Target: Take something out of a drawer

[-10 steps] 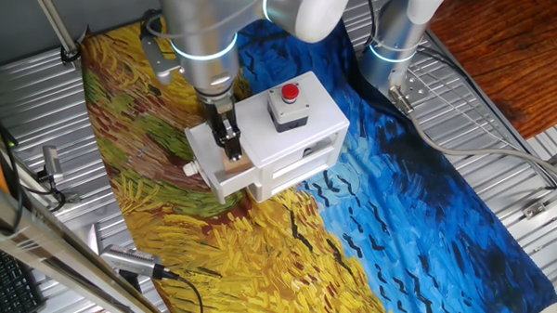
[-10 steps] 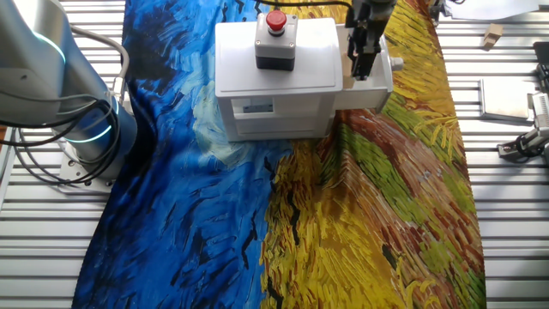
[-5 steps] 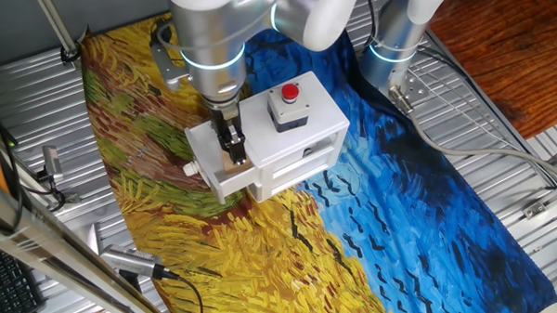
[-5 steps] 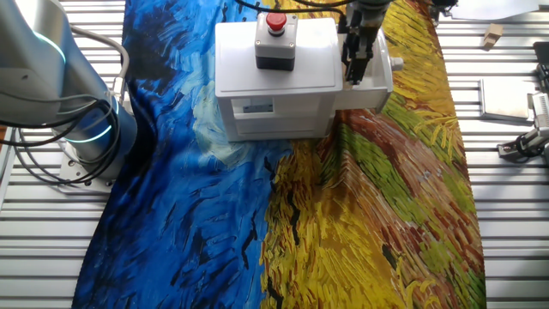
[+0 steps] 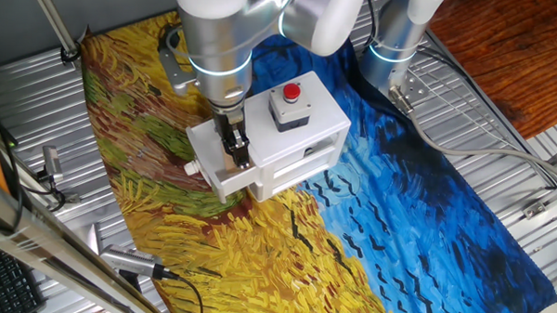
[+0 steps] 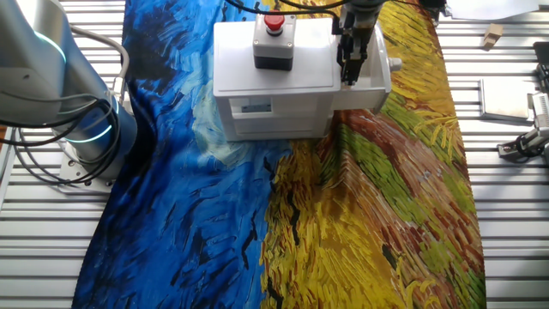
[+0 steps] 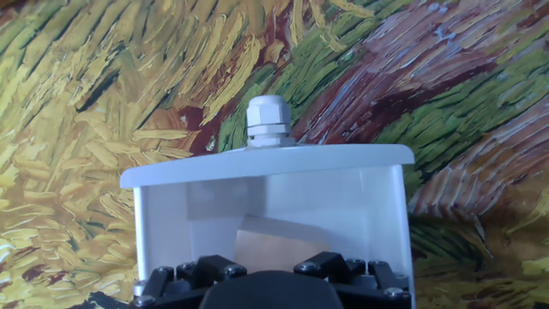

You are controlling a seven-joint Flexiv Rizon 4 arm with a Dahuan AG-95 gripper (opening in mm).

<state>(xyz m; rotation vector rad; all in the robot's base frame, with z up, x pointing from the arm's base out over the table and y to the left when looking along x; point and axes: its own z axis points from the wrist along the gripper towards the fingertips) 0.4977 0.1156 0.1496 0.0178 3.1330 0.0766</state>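
The white box (image 5: 298, 129) stands on the painted cloth with its drawer (image 5: 213, 168) pulled out to the left. The drawer also shows in the other fixed view (image 6: 373, 81). My gripper (image 5: 235, 155) reaches straight down into the drawer and also shows in the other fixed view (image 6: 350, 73). In the hand view the tan block (image 7: 273, 239) lies on the drawer floor just behind the drawer's white front wall (image 7: 266, 165) and knob (image 7: 267, 122). The block sits between my two dark fingers (image 7: 214, 270), which stand on either side of it and look open. I cannot see whether they touch it.
A red button on a grey base (image 5: 289, 103) sits on top of the box. The arm's base (image 6: 81, 129) stands at the cloth's edge. Tools lie on the metal table (image 5: 126, 261) beside the cloth, and a small wooden piece (image 6: 491, 35) lies on the far side.
The arm has moved lower and a little toward the box, taking the fingers deeper into the drawer. The box has shifted very slightly.
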